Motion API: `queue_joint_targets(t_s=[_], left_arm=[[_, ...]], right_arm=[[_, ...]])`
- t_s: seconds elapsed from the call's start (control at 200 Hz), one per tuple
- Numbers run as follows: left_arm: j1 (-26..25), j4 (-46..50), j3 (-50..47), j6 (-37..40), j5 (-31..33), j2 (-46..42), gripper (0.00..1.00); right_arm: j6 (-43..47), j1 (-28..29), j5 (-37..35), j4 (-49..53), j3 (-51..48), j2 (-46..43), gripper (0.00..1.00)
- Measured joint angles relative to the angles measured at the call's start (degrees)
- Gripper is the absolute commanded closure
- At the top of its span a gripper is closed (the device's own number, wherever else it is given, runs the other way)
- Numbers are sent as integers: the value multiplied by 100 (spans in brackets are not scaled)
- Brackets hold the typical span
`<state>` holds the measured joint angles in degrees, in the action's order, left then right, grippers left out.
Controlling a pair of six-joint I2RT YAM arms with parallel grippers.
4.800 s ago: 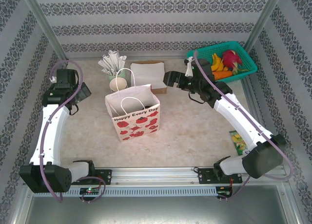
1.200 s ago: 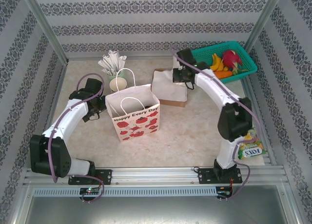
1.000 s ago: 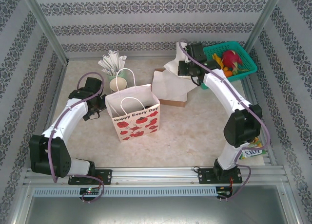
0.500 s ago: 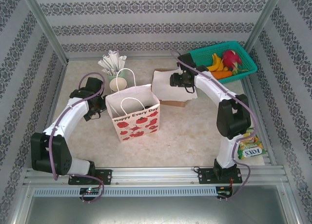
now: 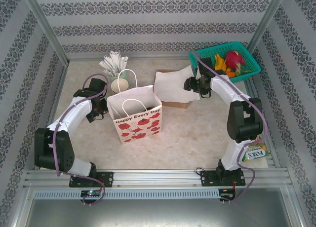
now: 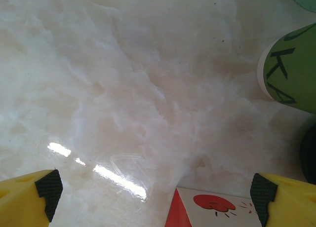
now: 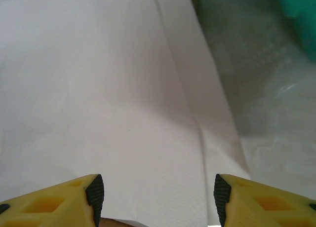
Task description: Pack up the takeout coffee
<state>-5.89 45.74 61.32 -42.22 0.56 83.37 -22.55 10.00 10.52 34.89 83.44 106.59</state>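
Two sets of jaws stand released: the left gripper (image 6: 153,187) over bare surface (image 6: 123,89) beside the bag (image 5: 137,121), the right gripper (image 7: 158,192) over white paper (image 7: 98,89), upper right of centre. Inside the bag, mid-frame, a dark lid seems to be the coffee (image 5: 148,108).

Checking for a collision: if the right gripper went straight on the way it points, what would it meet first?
Probably the white paper sheet, which lies straight ahead of the right gripper and is seen between its open jaws. How far off it is remains unclear.
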Motion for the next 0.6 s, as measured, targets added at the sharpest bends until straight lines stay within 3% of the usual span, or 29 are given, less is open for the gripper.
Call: queue_joint_targets(t_s=[0.315,0.6], left_arm=[[0,-11,0,2,-17,35,1],[0,-13,2,2,-17,55,1]], right_arm=[[0,26,-4,-4,42,527,42],[74,39,199,-249,9,442,84]])
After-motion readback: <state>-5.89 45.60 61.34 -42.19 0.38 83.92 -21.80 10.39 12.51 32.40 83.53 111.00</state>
